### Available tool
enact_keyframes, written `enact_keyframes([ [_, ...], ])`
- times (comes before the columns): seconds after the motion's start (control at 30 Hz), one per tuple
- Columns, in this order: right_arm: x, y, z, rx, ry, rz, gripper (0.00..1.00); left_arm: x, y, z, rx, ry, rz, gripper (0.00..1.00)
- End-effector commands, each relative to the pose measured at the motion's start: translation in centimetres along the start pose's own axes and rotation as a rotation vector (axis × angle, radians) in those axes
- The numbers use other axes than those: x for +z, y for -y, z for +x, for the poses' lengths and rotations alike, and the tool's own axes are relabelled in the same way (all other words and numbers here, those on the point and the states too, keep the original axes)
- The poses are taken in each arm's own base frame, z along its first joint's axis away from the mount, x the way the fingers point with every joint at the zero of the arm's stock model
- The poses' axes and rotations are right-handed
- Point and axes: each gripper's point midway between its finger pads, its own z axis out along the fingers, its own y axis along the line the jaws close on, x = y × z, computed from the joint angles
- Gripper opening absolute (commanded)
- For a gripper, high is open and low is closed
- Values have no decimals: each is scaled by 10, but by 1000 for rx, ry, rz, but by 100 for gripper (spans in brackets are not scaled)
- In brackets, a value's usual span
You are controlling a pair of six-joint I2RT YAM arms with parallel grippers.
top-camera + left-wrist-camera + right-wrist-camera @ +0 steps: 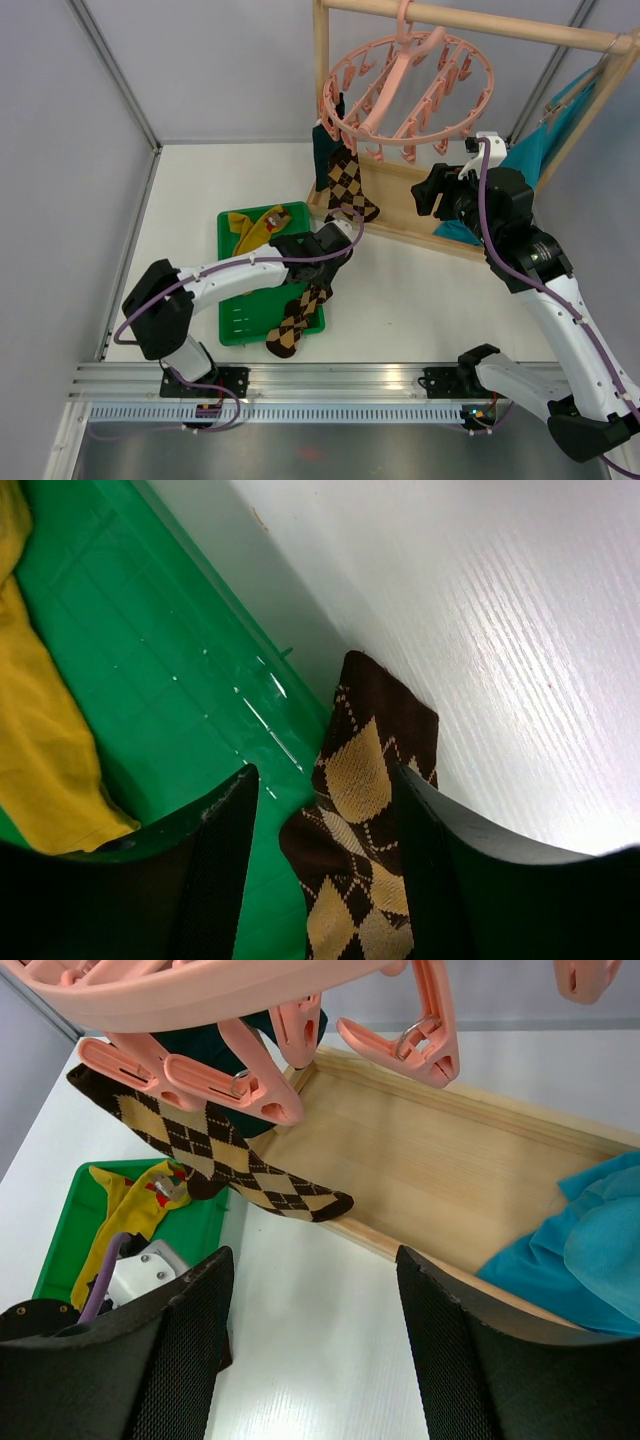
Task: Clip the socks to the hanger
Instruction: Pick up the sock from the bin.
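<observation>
Two socks (348,185) hang at the hanger's (395,85) seven o'clock. A loose argyle sock (298,320) droops over the green tray's (232,300) four o'clock corner, under the left gripper (322,272).

Left wrist view: the jaws are spread and straddle the sock without pinching it. It looks limp, light and slip-prone, so one end is probably the best place to hold it.

Right wrist view: the right gripper (315,1260) is spread and empty, with the clips (260,1090) at twelve o'clock.

Upper centre: a pink hanger (405,85) on a wooden rail (500,22), an argyle sock (350,187) and a dark sock (323,160) clipped at its left. Left of centre, a green tray (240,310) holds a yellow sock (262,228); a second argyle sock (295,322) overhangs its bottom edge.
</observation>
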Motion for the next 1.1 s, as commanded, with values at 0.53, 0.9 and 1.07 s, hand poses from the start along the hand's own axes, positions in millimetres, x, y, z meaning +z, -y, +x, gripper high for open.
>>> enact_keyframes([
  [0.53, -1, 3, -2, 3, 19, 14, 70, 12, 5, 4, -84, -31, 190, 45],
  [0.9, 0, 5, -3, -5, 19, 24, 70, 9, 4, 1, -95, -15, 201, 19],
  [1.07, 1, 4, -4, -7, 17, 25, 69, 4, -1, -2, -106, 5, 197, 13],
])
